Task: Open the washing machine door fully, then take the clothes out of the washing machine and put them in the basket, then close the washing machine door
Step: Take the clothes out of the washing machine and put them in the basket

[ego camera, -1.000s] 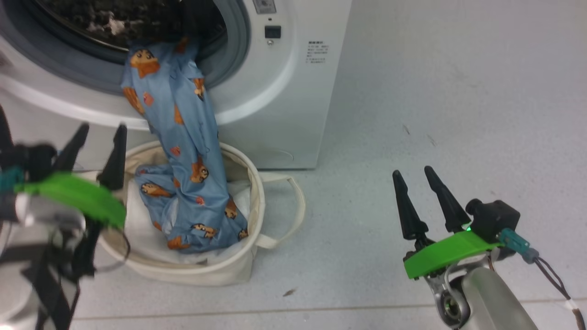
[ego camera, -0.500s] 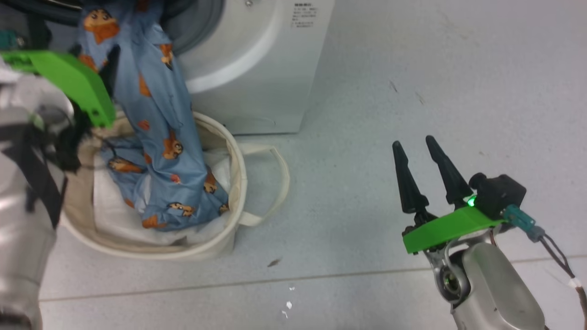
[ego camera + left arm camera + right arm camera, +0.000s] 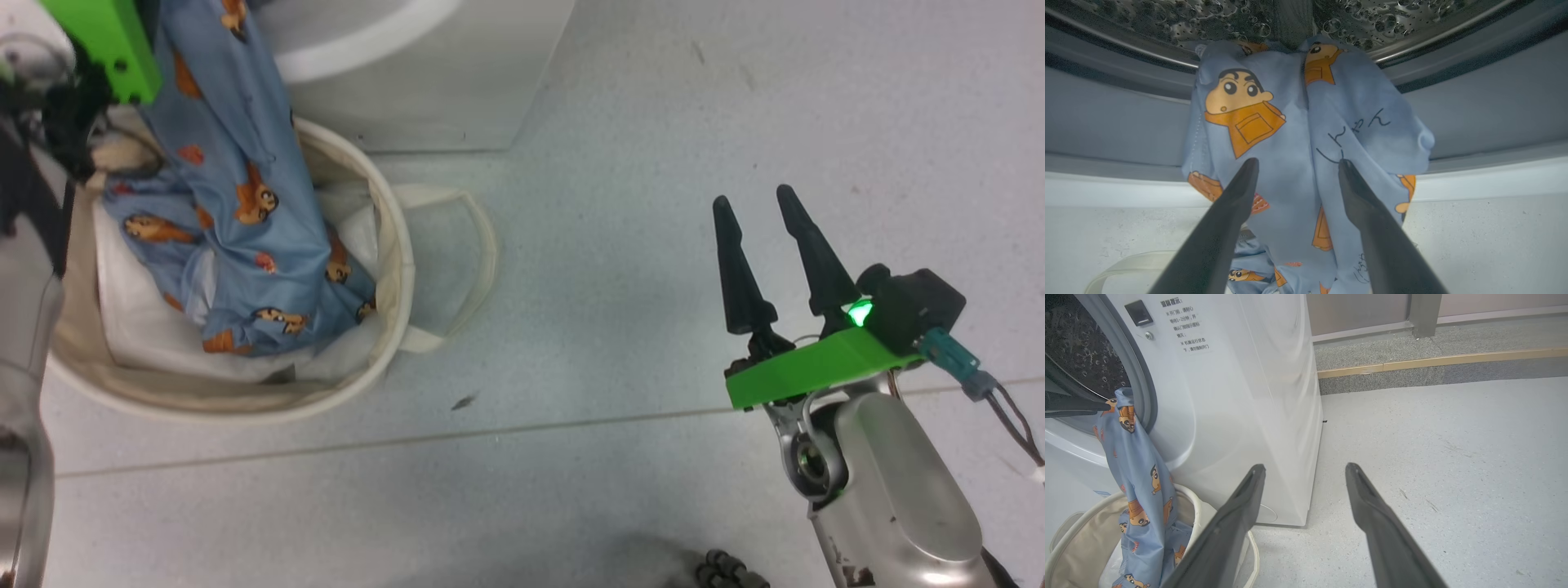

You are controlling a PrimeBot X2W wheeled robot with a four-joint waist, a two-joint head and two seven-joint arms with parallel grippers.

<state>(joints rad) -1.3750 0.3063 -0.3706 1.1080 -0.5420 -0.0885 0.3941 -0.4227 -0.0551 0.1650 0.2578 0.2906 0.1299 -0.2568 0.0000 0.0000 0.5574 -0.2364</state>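
Finds the light blue thin clothes printed with orange-brown cartoon faces [image 3: 1286, 122] draped out of the steel drum [image 3: 1167, 16] of the white boxy front-loading washing machine [image 3: 1241, 396], over the grey gasket [image 3: 1106, 122], with the lower end inside the round cream canvas basket [image 3: 398, 269] just in front. Shows the left gripper [image 3: 1296, 163] at the hanging cloth, jaws spread, clamping nothing; cannot tell whether touching. Shows the right gripper [image 3: 753, 196] well apart over pale grey floor [image 3: 612, 163], jaws likewise spread, empty.
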